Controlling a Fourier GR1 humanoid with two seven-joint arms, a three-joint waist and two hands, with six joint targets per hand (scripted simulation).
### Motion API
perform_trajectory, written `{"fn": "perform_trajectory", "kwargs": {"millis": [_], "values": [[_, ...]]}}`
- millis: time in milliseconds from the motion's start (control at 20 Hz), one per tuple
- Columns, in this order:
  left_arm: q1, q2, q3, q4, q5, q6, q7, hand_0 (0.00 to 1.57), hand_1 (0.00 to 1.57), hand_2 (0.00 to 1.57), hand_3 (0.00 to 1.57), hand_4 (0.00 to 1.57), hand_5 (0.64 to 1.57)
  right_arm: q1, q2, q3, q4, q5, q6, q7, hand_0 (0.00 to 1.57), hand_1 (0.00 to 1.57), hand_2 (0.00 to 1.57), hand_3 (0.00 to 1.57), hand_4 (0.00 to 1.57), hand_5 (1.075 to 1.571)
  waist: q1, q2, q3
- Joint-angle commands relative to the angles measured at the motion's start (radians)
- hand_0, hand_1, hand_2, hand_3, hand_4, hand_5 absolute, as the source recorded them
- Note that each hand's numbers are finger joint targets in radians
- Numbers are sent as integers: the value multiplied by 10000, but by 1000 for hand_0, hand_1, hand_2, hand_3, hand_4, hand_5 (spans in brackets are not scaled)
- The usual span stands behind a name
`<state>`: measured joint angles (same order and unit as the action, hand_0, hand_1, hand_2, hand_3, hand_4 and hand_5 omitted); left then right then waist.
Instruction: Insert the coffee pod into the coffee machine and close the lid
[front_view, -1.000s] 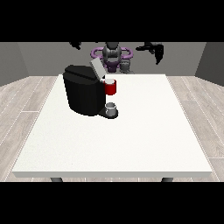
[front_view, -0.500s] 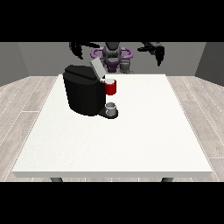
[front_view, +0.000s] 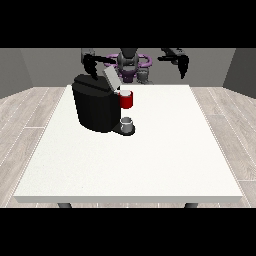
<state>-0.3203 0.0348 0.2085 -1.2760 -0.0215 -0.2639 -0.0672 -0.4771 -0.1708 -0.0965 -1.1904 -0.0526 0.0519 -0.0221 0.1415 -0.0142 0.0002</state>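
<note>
Hands (front_view: 92, 64) (front_view: 181, 61) raised, above coffee machine (front_view: 95, 104).

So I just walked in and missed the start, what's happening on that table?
A humanoid robot stands behind a white table with a black coffee machine on it. The machine's lid is tilted up, open. A red part sits at its front, above a small grey cup on the base. The hand at the view's left hovers just above the machine, near the lid; the hand at the view's right hangs in the air, away from it. Neither hand visibly holds anything.
</note>
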Motion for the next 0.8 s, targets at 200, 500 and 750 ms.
{"fn": "perform_trajectory", "kwargs": {"millis": [200,500,750], "values": [[656,572,-53,-593,193,-61,-388,0,0,0,0,0,1571,-917,99,192,737,475,-28,-279,0,0,0,0,0,1571,-134,510,-3],[467,260,-226,-1019,377,638,172,0,0,0,0,0,1571,-1439,247,-2,1320,515,-194,-455,0,0,0,0,0,1571,-216,672,-2],[659,256,-593,-1594,111,886,562,0,0,0,0,0,1571,-1618,30,-49,1725,417,352,-474,0,0,0,0,0,1571,-99,558,-1]]}}
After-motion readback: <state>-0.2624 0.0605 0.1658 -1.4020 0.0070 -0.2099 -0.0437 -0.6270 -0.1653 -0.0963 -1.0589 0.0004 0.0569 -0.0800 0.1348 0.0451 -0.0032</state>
